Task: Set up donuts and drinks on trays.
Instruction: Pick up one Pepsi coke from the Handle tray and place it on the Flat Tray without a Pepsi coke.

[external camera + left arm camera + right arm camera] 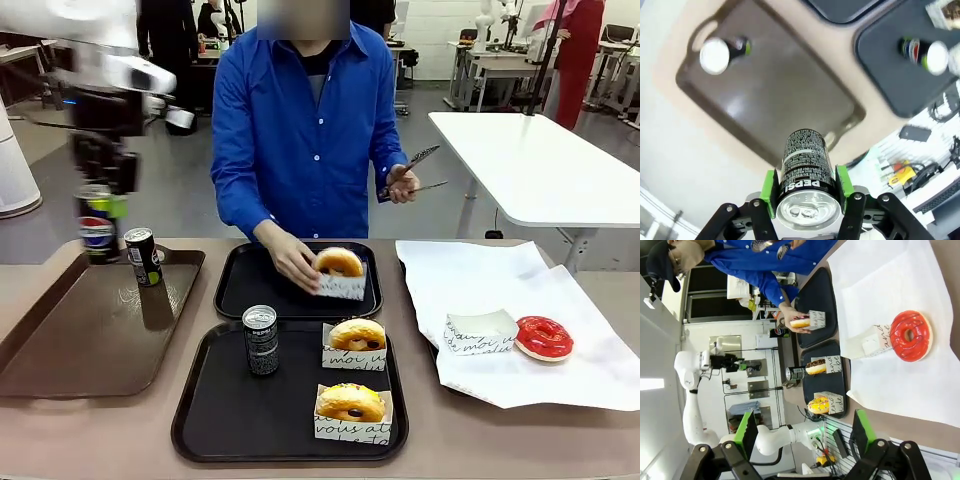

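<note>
In the front view the left gripper (100, 205) and the can (97, 235) between its fingers are smeared by blur, the print unreadable. In the left wrist view the pads (770, 187) cover the can's sides, and beyond the fingertips a tray (845, 7) and a printed sleeve (942, 12) run off the top edge

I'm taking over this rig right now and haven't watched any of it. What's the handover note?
Left claw: shut on a Pepsi can, raised above the brown tray.
Right claw: open, holding nothing.
Near black tray: one drink can, back donut, front donut.
Far black tray: person's hand is on a sleeved donut there; no can on it.
Left to do: place the held can, likely on the far tray. A spare can stands on the brown tray, and a red donut lies on the white paper.
</note>
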Tool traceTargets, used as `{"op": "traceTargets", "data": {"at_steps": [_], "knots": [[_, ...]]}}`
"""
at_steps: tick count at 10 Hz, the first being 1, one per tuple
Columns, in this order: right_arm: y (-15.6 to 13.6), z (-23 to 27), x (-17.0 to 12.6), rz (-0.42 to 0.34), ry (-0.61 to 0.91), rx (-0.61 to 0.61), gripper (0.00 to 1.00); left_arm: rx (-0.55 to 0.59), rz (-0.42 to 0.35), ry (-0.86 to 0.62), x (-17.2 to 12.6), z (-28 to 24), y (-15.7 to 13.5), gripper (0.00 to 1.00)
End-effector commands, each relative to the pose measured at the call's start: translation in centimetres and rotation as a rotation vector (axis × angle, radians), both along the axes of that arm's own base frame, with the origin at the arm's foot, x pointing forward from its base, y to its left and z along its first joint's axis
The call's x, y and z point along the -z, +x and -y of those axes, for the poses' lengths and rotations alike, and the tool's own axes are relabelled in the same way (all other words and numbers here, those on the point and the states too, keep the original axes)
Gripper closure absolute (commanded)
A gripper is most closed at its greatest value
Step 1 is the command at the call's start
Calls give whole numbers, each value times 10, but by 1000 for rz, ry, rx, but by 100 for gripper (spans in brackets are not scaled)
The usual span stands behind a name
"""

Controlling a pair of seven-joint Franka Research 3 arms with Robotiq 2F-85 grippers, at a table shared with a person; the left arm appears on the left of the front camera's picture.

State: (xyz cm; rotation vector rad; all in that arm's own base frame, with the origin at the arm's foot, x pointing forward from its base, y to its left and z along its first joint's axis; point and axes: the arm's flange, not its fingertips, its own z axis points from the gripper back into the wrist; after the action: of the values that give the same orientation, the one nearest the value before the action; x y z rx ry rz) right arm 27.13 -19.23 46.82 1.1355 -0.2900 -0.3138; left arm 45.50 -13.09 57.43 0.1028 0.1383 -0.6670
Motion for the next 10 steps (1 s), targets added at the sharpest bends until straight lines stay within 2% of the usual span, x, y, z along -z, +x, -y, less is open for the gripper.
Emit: {"op": "traceTargets", "data": {"at_steps": [1,4,5,10], "knots": [[0,0,-1,10,12,2,0,-30,26,-48,6,-35,-35,43],[0,0,-1,10,12,2,0,-43,31,-54,4,-38,-25,43],[0,0,-1,10,12,2,0,-46,5,-33,0,-52,-37,43],[0,0,-1,10,12,2,0,-46,5,-33,0,-52,-37,43]]}}
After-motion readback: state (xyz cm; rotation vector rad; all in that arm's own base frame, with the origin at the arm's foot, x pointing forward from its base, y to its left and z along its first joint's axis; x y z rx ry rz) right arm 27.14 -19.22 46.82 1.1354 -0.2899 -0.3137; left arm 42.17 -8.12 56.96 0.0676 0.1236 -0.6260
